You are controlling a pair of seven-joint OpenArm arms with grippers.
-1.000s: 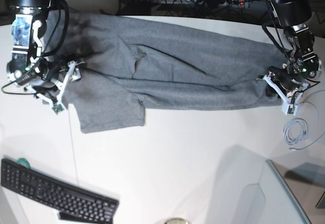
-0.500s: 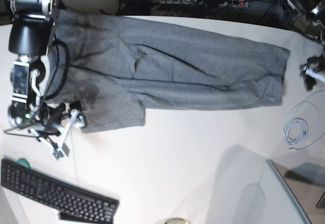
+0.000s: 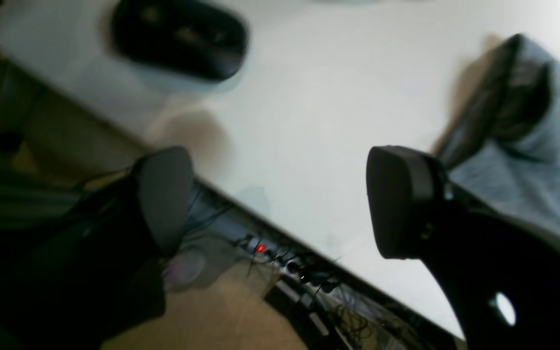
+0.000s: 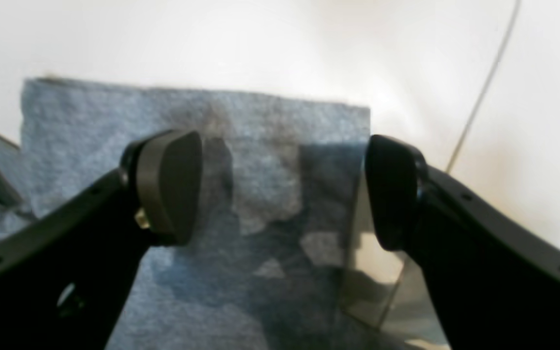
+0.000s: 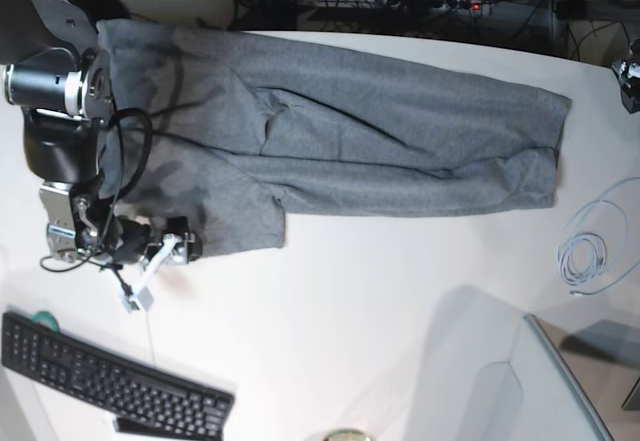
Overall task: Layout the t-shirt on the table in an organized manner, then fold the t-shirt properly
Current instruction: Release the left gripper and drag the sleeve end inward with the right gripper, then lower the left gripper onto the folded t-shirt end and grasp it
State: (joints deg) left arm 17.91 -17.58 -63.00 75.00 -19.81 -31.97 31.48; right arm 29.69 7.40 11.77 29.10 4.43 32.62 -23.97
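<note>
A: What fills the white table [image 5: 380,311] now?

B: The t-shirt [image 5: 380,141], a long grey band lying flat across the far half, one short sleeve pointing toward the near side at the base view's left. It lies as it did a second ago.

A: And the arms?

B: The right arm [image 5: 60,111] reaches down that view's left side, wrist bent low, with the right gripper [image 5: 160,261] just at the sleeve's hem. Its wrist camera shows the jaws spread wide over the sleeve corner, nothing pinched between them. A second ago it sat higher, against the shirt's shoulder; half a second ago it was beside the sleeve.

A: The other?

B: The left gripper [image 3: 280,204] has pulled off the shirt's far end, which it met a second ago; only a dark scrap of that arm shows at the base view's right edge. Its own camera shows jaws wide apart and empty above the table's rim, cloth to one side.

A: Smaller things?

B: A black keyboard [image 5: 110,381] and a coiled cable [image 5: 585,261], both unmoved.
</note>
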